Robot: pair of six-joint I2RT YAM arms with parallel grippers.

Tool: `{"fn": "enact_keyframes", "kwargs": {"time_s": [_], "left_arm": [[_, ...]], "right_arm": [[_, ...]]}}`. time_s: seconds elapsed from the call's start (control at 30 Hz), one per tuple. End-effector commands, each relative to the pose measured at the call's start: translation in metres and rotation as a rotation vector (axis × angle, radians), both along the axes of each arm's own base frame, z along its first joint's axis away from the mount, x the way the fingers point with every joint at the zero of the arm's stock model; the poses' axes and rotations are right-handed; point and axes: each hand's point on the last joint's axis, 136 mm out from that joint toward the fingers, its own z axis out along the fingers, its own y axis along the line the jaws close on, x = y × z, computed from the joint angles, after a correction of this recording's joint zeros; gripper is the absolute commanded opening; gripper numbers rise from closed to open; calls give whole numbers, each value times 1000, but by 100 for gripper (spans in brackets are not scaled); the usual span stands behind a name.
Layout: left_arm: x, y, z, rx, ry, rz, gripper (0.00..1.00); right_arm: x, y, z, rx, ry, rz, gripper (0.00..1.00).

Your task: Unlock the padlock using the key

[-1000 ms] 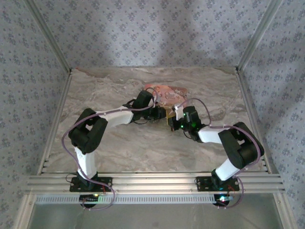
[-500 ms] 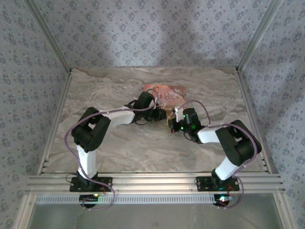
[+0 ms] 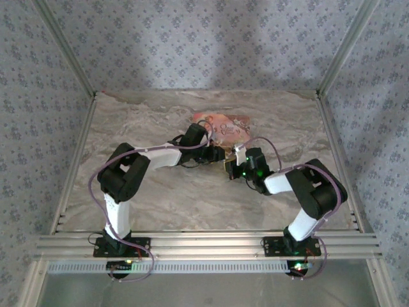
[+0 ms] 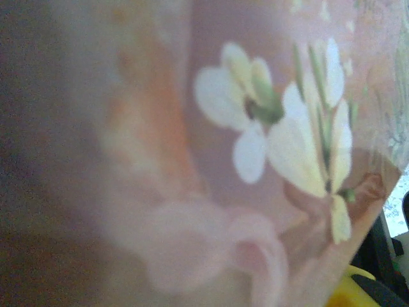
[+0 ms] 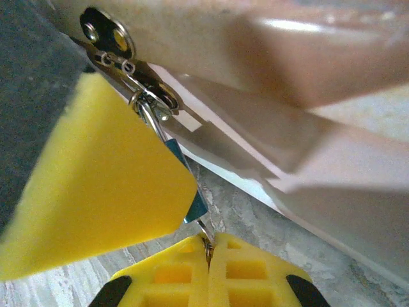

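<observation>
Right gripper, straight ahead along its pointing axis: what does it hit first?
Most likely the padlock: it sits just beyond the right gripper, which is shut on what looks like the key. The pink box lies behind; depth is hard to judge.

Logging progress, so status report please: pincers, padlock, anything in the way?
Right pincer shut on key, at padlock base. Left pincer by pink box, opening unclear. Yellow pad hides most of padlock.

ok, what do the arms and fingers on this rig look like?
Left arm and right arm match: black joint housings, white link segments, black base plates. A lilac cable loops loosely along each. Green lights glow near the right wrist. The fingers are bright yellow, with a moulded grid of square pockets.
</observation>
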Motion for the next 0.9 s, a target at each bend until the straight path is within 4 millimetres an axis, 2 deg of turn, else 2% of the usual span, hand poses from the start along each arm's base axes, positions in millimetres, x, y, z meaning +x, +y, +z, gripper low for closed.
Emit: {"fn": "enact_keyframes", "kwargs": {"time_s": [0.0,0.23,0.33,0.47,0.73,0.87], "left_arm": [[-27,-16,10,-61,56,-84,39],[-23,3,21,-62,28,-39,51],[-22,13,30,-70,2,-13,58],[-21,25,37,-91,-11,30,62],[-12,60,32,-150,9,193,63],[-7,69,29,-228,32,273,58]], "right_arm": [[7,25,34,95,-102,66,0],[8,29,38,106,-92,75,0],[8,30,37,103,-85,76,0],[6,36,31,97,-65,90,0],[4,47,28,130,-27,101,0],[2,53,28,156,4,97,0]]}}
